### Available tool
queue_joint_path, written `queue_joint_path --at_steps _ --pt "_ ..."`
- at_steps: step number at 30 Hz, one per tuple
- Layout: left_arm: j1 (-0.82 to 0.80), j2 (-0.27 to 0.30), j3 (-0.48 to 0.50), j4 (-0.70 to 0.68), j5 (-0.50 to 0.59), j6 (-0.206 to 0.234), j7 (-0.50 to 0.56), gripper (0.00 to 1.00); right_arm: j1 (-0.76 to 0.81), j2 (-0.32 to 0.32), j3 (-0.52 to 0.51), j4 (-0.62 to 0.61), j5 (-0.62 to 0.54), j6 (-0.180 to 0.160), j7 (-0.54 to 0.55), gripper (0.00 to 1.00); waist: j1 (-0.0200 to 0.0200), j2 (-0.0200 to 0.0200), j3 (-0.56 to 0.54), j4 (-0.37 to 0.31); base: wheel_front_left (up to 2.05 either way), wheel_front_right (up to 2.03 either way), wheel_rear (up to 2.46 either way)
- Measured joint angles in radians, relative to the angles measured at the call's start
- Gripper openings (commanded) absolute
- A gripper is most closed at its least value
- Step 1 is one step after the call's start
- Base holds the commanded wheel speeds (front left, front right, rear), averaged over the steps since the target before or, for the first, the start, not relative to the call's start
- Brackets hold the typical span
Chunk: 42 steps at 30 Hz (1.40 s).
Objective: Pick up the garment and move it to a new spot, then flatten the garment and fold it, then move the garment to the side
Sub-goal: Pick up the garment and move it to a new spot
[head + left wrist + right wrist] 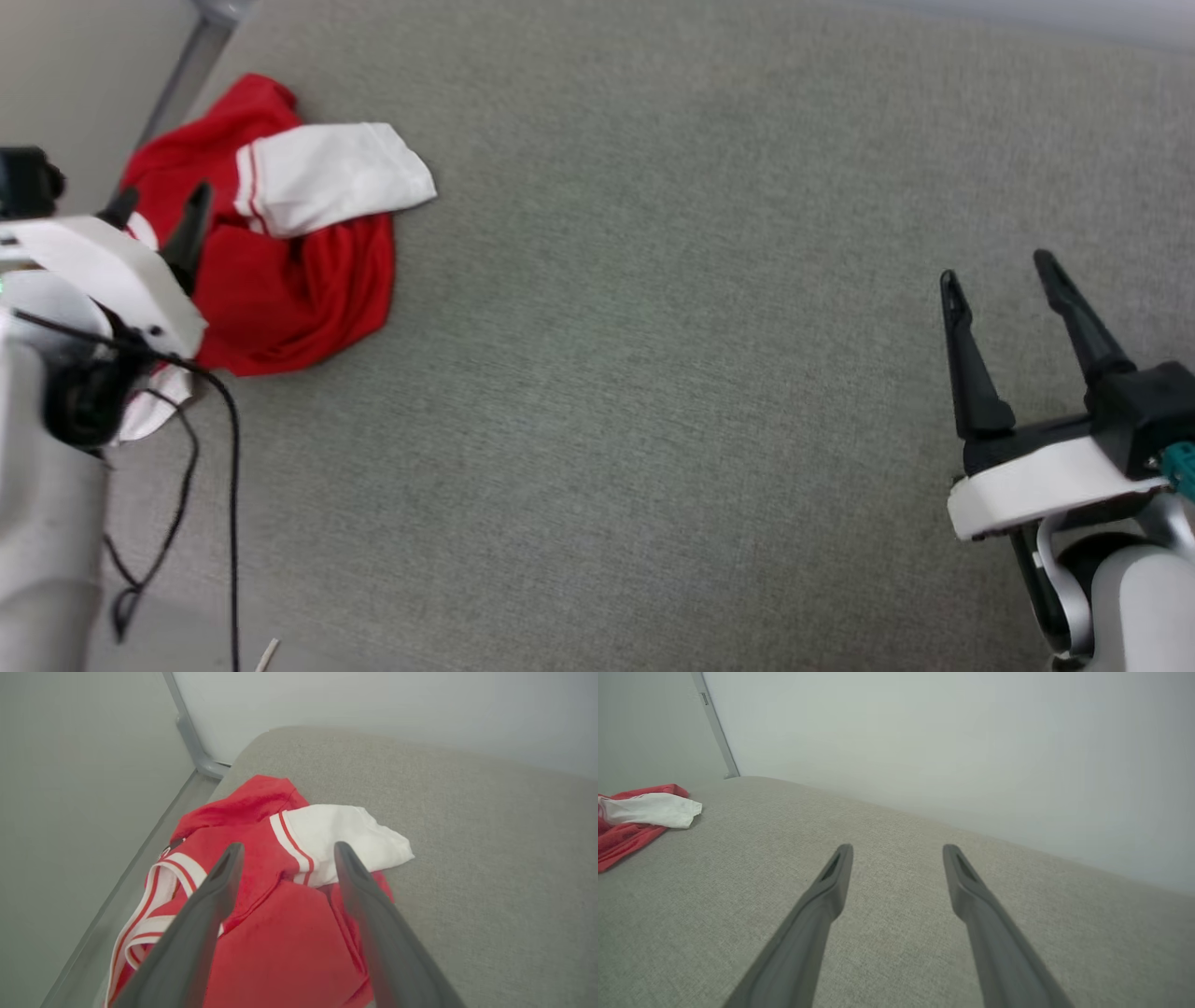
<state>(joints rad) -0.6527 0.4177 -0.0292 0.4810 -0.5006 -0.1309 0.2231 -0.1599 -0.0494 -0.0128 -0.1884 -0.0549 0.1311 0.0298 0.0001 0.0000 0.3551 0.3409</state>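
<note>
**Garment crumpled at the upper left, both jaws open**

At the upper left of my head view the garment [289, 289] lies crumpled on the grey surface [653, 373], close to its left edge. One white sleeve [327, 177] is folded across the red cloth. The left gripper [161, 198] is over the left part of the garment. Its jaws stand wide apart with nothing gripped, and I cannot tell if the tips touch the cloth. A black cable [231, 448] hangs from this arm at the lower left. At the lower right, well apart from the garment, I see the right gripper [997, 269] above the surface. Its jaws are also wide apart and hold nothing.
</note>
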Motion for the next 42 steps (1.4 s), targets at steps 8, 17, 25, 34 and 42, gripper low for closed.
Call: queue_joint_path --at_steps 8,17,25,34,42 --pt "-0.094 0.164 -0.123 0.117 -0.194 0.0 0.304 1.0 -0.061 0.0 0.004 0.0 -0.01 0.0 -0.012 1.0 0.0001 0.0 0.13 -0.061 0.0 0.0 0.0" --pt "-0.124 0.197 -0.192 0.242 -0.308 0.001 0.398 0.48 -0.094 0.0 0.006 0.016 -0.014 0.0 -0.022 1.0 -0.0001 0.0 0.189 -0.111 0.0 0.0 0.0" --pt "-0.13 0.17 -0.24 0.295 -0.31 0.002 0.241 0.0 -0.094 0.0 -0.006 0.024 -0.015 0.0 -0.025 1.0 0.0 0.0 0.146 -0.115 0.0 0.0 0.0" --pt "-0.161 0.17 -0.25 0.344 -0.23 0.002 -0.087 0.0 -0.053 0.0 -0.019 0.043 0.012 0.0 -0.031 1.0 -0.0001 0.0 0.027 -0.105 0.0 0.0 0.0" --pt "-0.181 0.145 -0.252 0.32 -0.16 0.027 -0.372 0.0 0.0 0.0 -0.037 0.062 0.048 0.0 -0.042 1.0 -0.0002 0.0 -0.092 -0.099 0.0 0.0 0.0"
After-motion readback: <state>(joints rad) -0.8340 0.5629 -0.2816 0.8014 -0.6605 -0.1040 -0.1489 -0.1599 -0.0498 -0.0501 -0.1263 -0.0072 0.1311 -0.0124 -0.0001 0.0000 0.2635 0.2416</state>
